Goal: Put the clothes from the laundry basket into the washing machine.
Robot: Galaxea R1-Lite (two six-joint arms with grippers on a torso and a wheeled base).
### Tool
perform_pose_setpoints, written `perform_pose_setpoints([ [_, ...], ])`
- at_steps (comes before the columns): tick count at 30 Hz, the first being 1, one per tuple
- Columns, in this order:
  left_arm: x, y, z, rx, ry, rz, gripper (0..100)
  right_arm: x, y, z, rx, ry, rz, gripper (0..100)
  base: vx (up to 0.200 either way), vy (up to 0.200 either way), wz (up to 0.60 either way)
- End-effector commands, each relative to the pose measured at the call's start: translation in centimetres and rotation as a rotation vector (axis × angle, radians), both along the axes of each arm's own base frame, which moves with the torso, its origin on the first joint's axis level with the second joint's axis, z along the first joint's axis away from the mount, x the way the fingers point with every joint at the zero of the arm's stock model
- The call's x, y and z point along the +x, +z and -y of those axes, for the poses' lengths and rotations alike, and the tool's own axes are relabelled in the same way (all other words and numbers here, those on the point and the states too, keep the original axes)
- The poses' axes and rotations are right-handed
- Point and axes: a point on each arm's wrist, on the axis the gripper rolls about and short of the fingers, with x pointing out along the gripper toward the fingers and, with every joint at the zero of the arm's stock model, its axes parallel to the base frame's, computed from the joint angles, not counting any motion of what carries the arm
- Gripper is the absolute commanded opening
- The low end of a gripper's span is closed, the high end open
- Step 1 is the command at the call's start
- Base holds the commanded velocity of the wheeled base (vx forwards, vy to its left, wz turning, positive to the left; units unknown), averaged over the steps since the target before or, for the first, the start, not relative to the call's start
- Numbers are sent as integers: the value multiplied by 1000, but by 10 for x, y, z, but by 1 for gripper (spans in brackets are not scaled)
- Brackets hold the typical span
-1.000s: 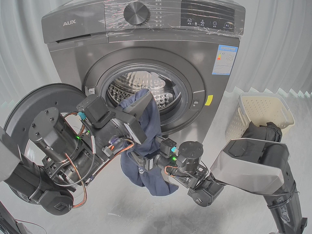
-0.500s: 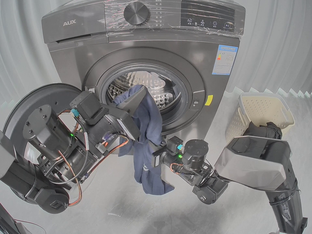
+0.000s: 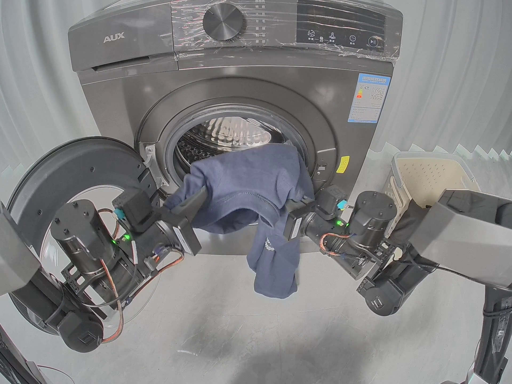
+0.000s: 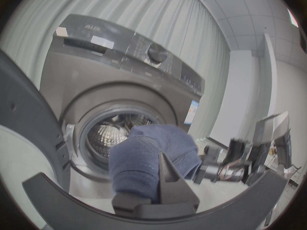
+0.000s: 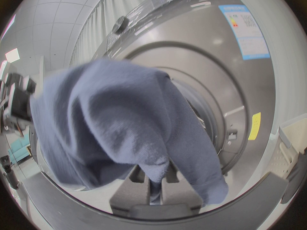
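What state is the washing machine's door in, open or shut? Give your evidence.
Open. The door is swung out to the robot's left, and the shiny drum shows through the opening.

Black arms (image 3: 80, 230) carry orange cables (image 3: 119, 308), green lights (image 3: 126, 237).

Garment (image 3: 250, 180) across lower drum opening (image 3: 229, 132), apparently

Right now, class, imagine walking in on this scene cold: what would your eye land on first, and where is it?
A blue garment is stretched across the open mouth of the washing machine, pinched by the left fingers and the right fingers, with one end dangling toward the floor. The round door stands swung open on the robot's left; a cream laundry basket sits on its right.
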Motion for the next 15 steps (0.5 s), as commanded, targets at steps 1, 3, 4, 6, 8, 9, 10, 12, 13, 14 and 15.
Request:
perform_pose_setpoints([
  [1,3,-36,-4,83,16,-125,0,-8,36,15,44,-20,60,0,0,0,0],
  [3,1,-47,-3,111,10,-160,0,-9,39,19,47,-27,65,0,0,0,0],
  [4,1,-52,-3,131,10,-175,0,-9,39,20,46,-30,64,0,0,0,0],
  [6,2,-63,-3,172,12,-202,0,-9,40,20,46,-30,64,0,0,0,0],
  [8,2,-72,-2,199,-3,-225,0,-9,41,20,49,-30,67,0,0,0,0],
  [9,1,-76,-1,209,-17,-238,0,-9,41,19,51,-29,70,0,0,0,0],
  [10,1,-78,-1,213,-22,-244,0,-9,41,19,52,-27,71,0,0,0,0],
  [12,2,-79,2,213,-27,-242,0,-11,39,17,49,-19,64,0,0,0,0],
  [13,3,-78,2,212,-26,-240,0,-11,39,17,48,-19,63,0,0,0,0],
  [14,3,-78,2,212,-26,-240,0,-11,39,17,48,-19,63,0,0,0,0],
  [15,3,-79,2,213,-28,-242,0,-12,39,16,48,-18,62,0,0,0,0],
])
